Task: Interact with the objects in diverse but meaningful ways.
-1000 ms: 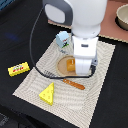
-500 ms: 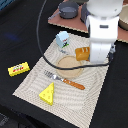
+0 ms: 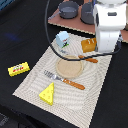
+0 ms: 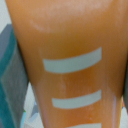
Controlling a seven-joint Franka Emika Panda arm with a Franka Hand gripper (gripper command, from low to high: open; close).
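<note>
Orange-brown bread loaf (image 4: 70, 60) filling view, pale slash marks

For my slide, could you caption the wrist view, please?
Close-up of the orange-brown bread loaf with pale stripes, filling the frame.

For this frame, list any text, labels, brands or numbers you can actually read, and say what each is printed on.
No text can be read in either view.
Flat yellow box: dark markings on its top face, too small and blurred to read.
Pale blue milk carton: a green and white patch on its side, no readable words.
Orange-brown bread loaf: only plain pale stripes in the wrist view, no lettering.
</note>
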